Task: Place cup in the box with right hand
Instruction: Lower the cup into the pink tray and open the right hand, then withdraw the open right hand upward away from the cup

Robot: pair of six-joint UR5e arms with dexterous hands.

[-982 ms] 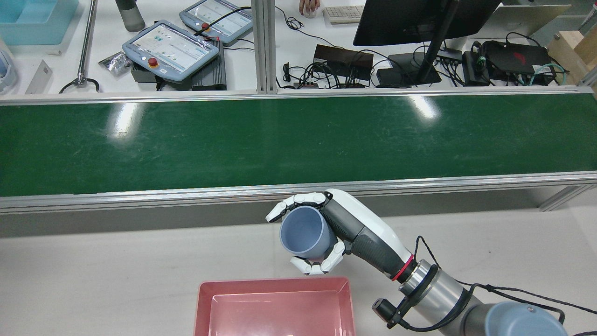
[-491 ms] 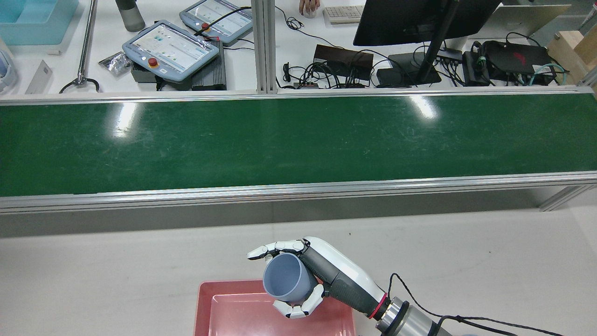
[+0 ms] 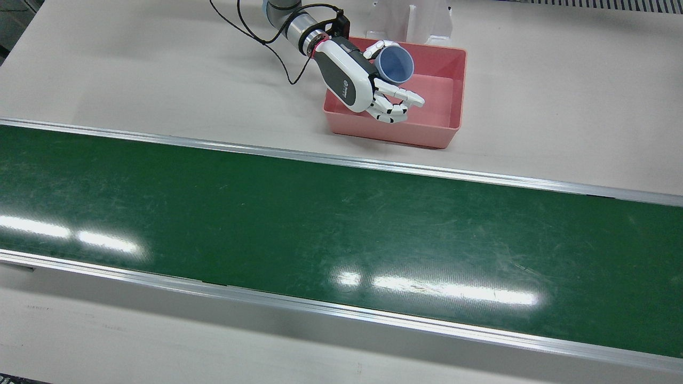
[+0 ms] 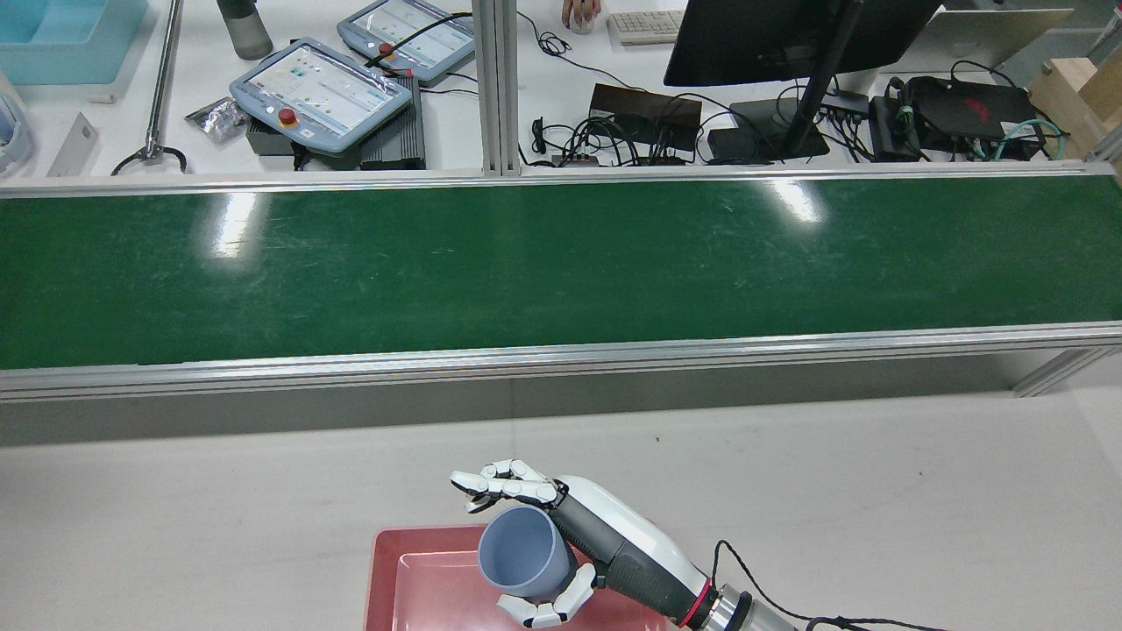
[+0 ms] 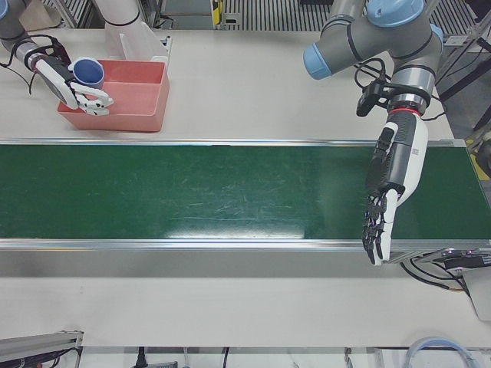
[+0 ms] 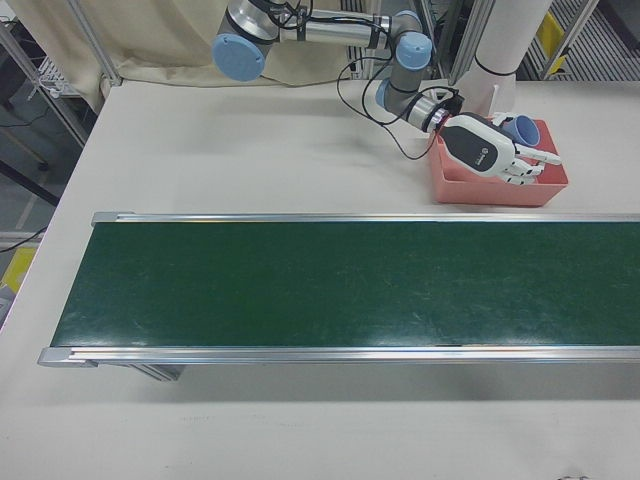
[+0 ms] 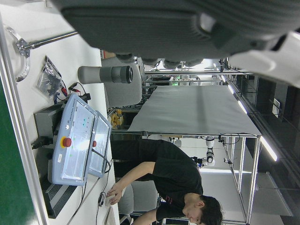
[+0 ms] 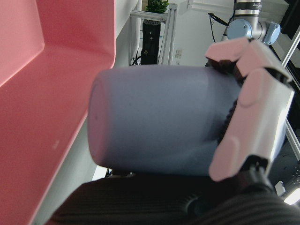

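A blue-grey cup [image 3: 394,64] is upright over the pink box [image 3: 459,90], at the end nearest the arm. My right hand [image 3: 357,80] reaches over the box rim with the cup against its palm. In the rear view the fingers [image 4: 500,486] stand slightly bent and clear of the cup [image 4: 521,561]; the thumb [image 4: 543,605] lies on its near side. The right hand view shows the thumb [image 8: 248,117] laid across the right end of the cup [image 8: 159,117]. My left hand [image 5: 380,222] hangs open and empty over the belt's far end.
The green conveyor belt [image 3: 320,224] runs across the table in front of the box. A white pedestal [image 3: 411,18] stands just behind the box. Beyond the belt, a desk holds teach pendants [image 4: 320,92], a monitor and cables. A person sits there in the left hand view.
My right hand has carried the cup back from near the belt's edge to above the box and lowered it. Its fingers, curled round the cup before, have now spread off it.
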